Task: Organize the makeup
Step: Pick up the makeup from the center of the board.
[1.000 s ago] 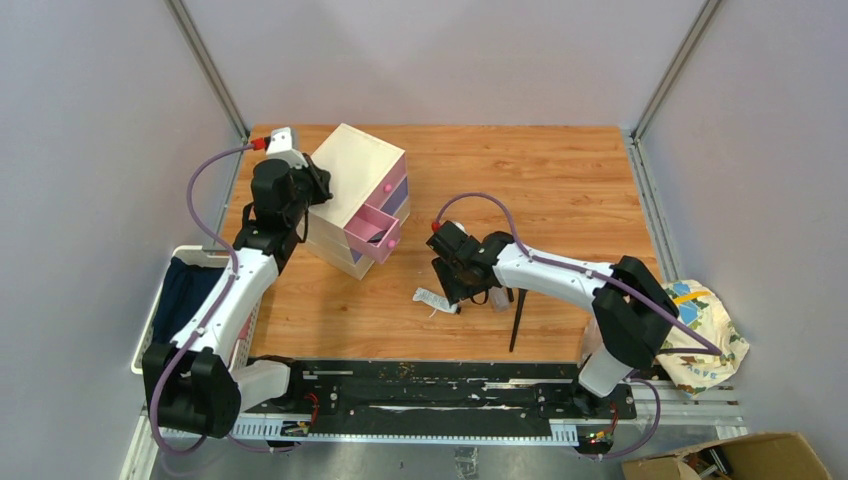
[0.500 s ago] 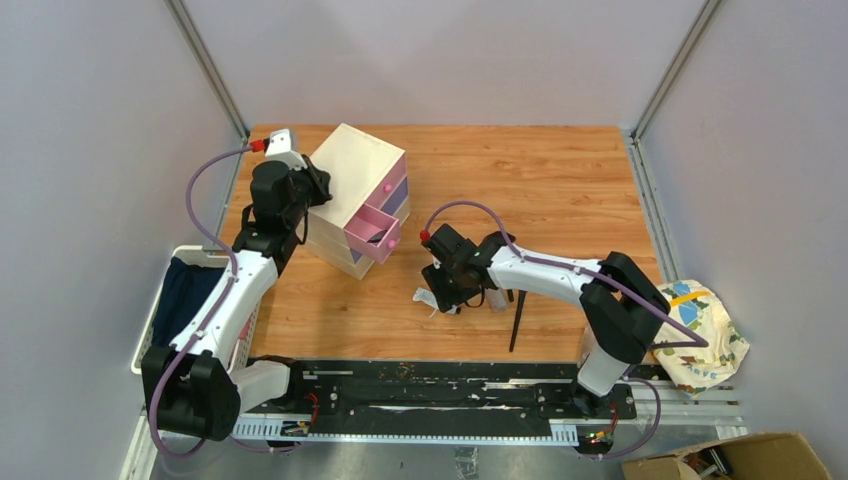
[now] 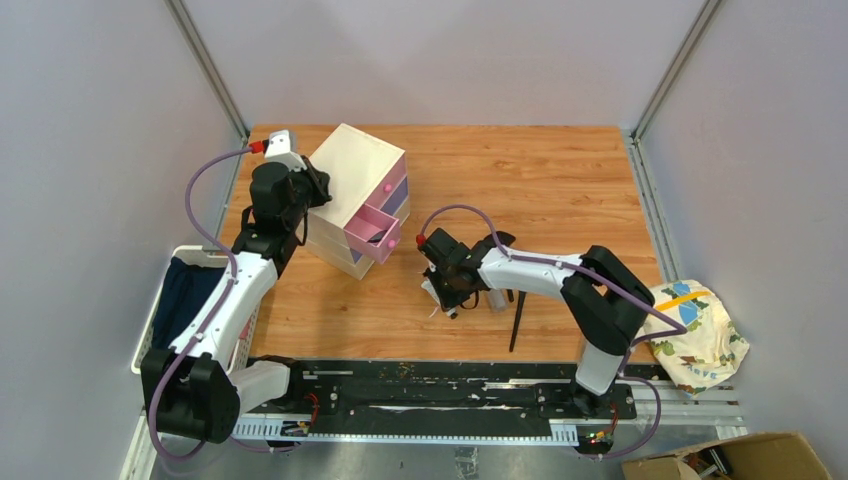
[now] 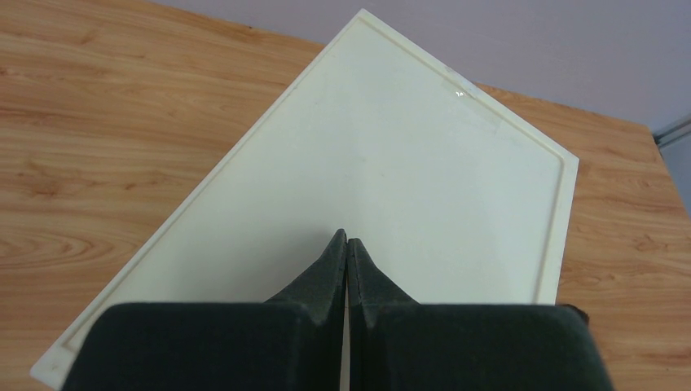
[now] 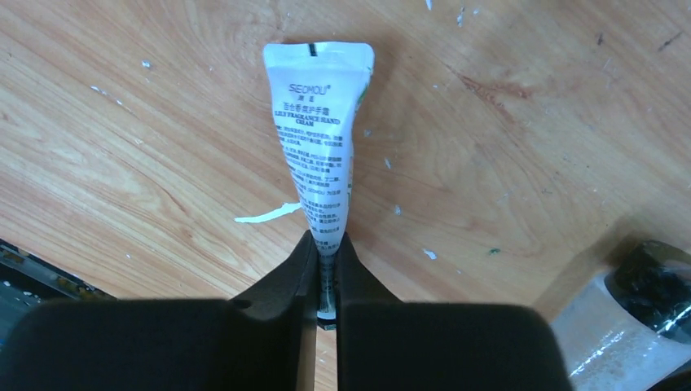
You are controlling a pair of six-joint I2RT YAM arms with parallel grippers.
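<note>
Only the wrist view shows right pincer [image 5: 326, 241] clamping white tube [image 5: 319, 122].

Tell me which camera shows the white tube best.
Right wrist: the white tube lies centred, label legible, one end pinched in the right gripper. Top external shows only a sliver beneath the gripper; left wrist shows none.

Pale lilac walls [image 3: 450, 50] surround a wood-grain table [image 3: 560, 180], evenly lit.

table [image 3: 570, 180] open far side; drawer box [image 3: 350, 175] blocks left; bottle [image 5: 619, 326] crowds right
</note>
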